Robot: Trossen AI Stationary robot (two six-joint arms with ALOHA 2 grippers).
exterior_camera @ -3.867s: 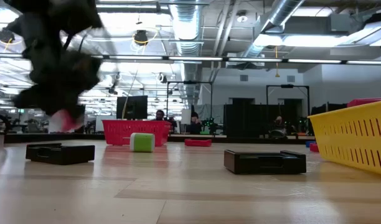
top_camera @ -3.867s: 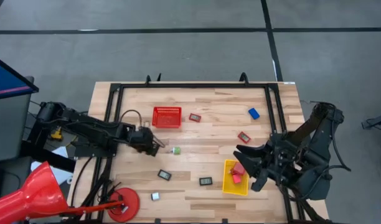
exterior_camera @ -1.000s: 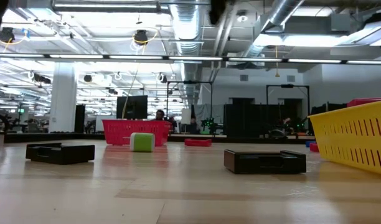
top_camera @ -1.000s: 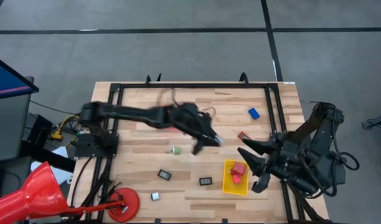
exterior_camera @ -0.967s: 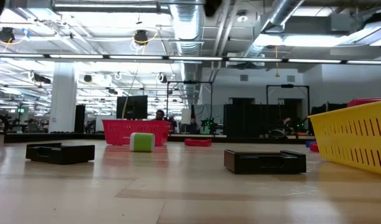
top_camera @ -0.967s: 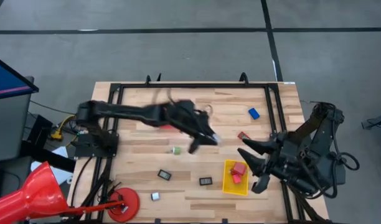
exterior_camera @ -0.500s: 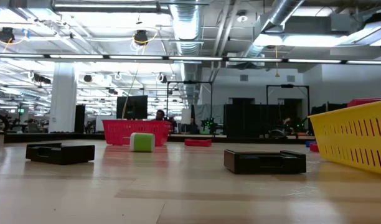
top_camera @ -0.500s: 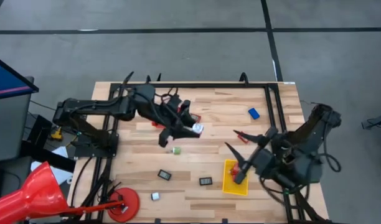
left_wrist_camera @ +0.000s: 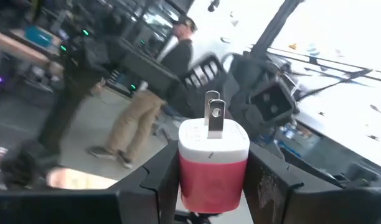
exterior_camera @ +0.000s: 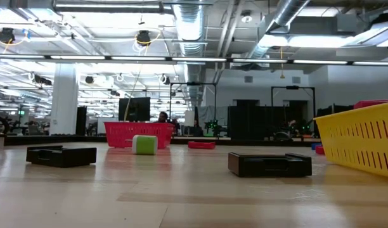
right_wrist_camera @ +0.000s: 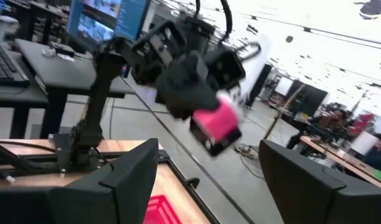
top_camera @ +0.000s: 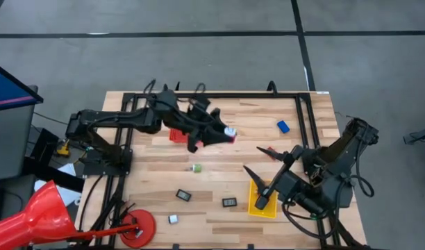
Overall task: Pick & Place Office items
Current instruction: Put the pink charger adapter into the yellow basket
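My left gripper (top_camera: 225, 133) is raised over the middle of the table's far half, shut on a pink and white plug (left_wrist_camera: 213, 155) with two metal prongs; the right wrist view shows this plug (right_wrist_camera: 215, 124) too. My right gripper (top_camera: 257, 161) stands open above the yellow bin (top_camera: 253, 207), with nothing between its fingers. A red block (top_camera: 262, 201) lies in the bin. On the wood lie a green block (top_camera: 196, 167), a blue block (top_camera: 282, 126) and dark flat rectangles (top_camera: 183, 196) (top_camera: 229, 202). The red basket (top_camera: 176, 136) is partly hidden under my left arm. My left gripper pinches the plug's pink body (left_wrist_camera: 185, 180) between its two fingers, one on each side. The fingers lie about level and point toward the table's right. The plug's white end and prongs (left_wrist_camera: 213, 115) stick out past the fingertips, and the plug is lifted clear of the table.
A black frame (top_camera: 212, 96) runs round the tabletop. A red funnel (top_camera: 32, 212) and a red disc (top_camera: 139, 226) sit at the near left corner. In the low view the dark rectangles (exterior_camera: 61, 156) (exterior_camera: 270, 164) and the bin wall (exterior_camera: 365, 145) stand close. People stand in the room beyond.
My left gripper has moved toward the table's right and the far edge with the plug, rising and turning level. My right gripper has swung toward the table's left over the yellow bin, tipped up, and its fingers have opened wider.
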